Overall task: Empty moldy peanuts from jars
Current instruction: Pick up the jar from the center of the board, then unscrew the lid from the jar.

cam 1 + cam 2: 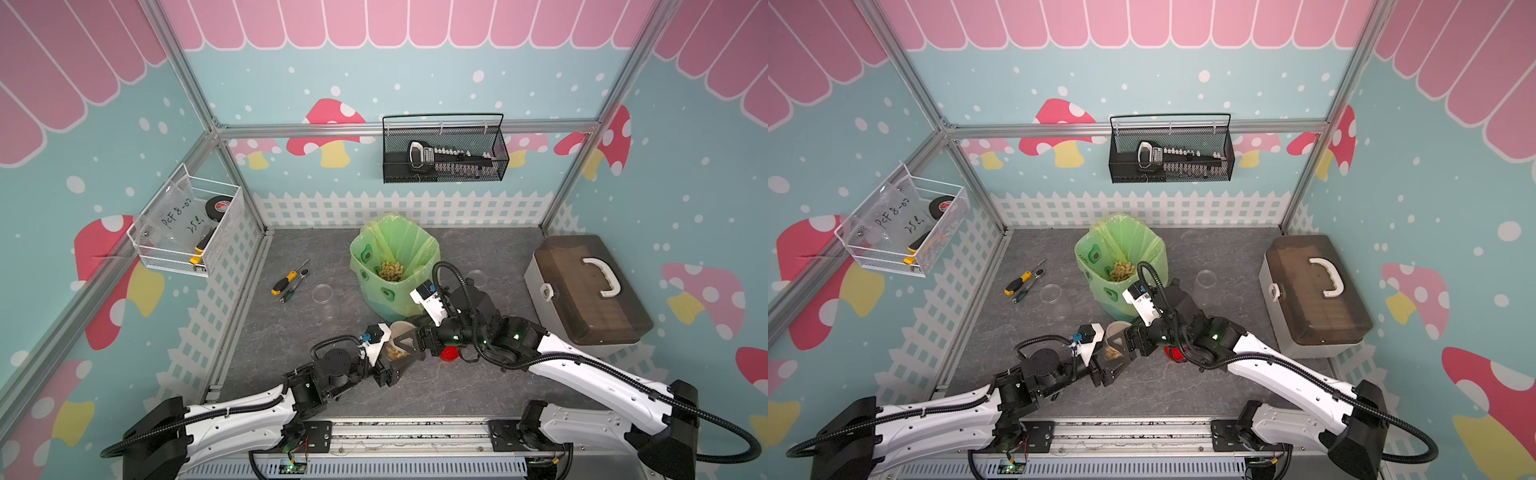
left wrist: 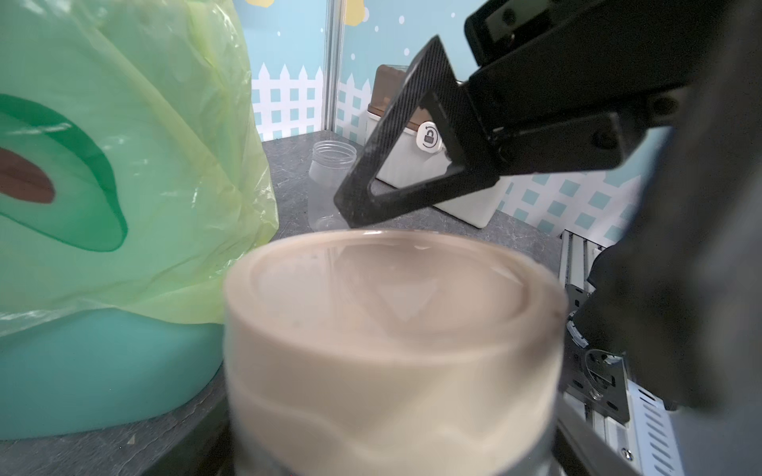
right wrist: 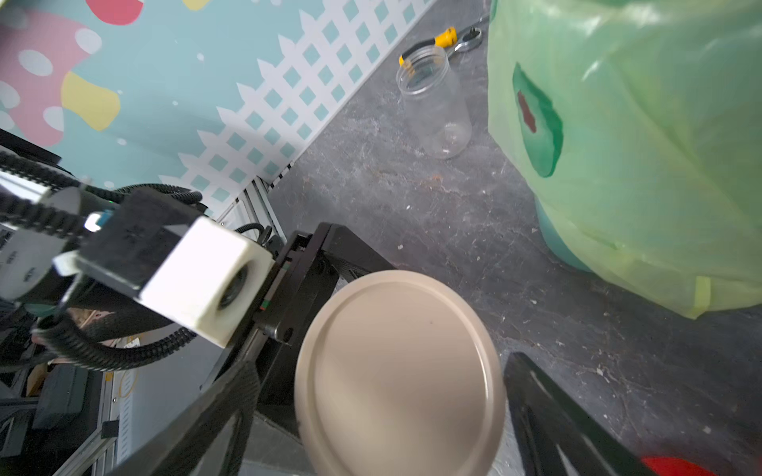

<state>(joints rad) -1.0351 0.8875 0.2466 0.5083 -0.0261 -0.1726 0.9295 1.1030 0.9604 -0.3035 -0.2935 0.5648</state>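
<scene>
My left gripper is shut on a squat clear jar with a flat beige lid. It holds the jar just in front of the bin, and moldy peanuts show through the wall. The lid fills the left wrist view and hides the left jaws. My right gripper stands open around the lid, with a finger on each side and a small gap. Two empty lidless jars stand on the table. More peanuts lie in the bin.
The bin lined with a green bag stands mid-table behind the grippers. A red lid lies under the right arm. A screwdriver and wrench lie at the left. A brown-topped toolbox sits at the right.
</scene>
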